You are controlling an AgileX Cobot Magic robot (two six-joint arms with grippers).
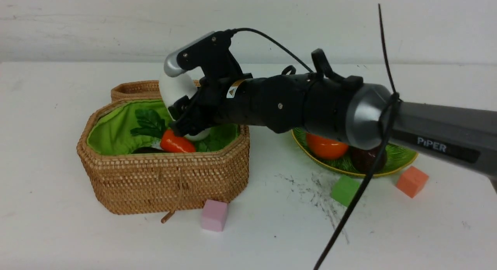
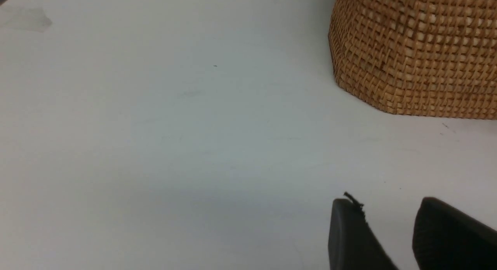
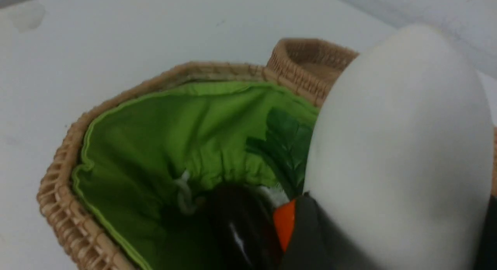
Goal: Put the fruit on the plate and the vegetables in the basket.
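Gripping the radish (image 3: 400, 138) over the basket (image 1: 163, 184) with the right gripper (image 1: 175, 93), above carrot (image 1: 175, 141) and eggplant (image 3: 240, 227) inside. Showing persimmon (image 1: 327, 147) and mangosteen (image 1: 367, 160) on the plate (image 1: 404, 157). Showing a narrow, unfilled gap at the left gripper (image 2: 388, 202).

"Where is there free room for a hand to pass?"
"The front view shows bare white table (image 1: 46, 145) left of the wicker basket (image 1: 167, 184), and a clear strip between basket and green plate (image 1: 404, 157), below the right arm (image 1: 334, 103)."

"And what stands in the way?"
"That arm slants over the plate and the basket's right side. The white radish (image 1: 176, 91) fills much of the space above the basket. A pink cube (image 1: 214, 215) sits by its front corner; green (image 1: 345, 190) and orange (image 1: 412, 181) cubes sit before the plate."
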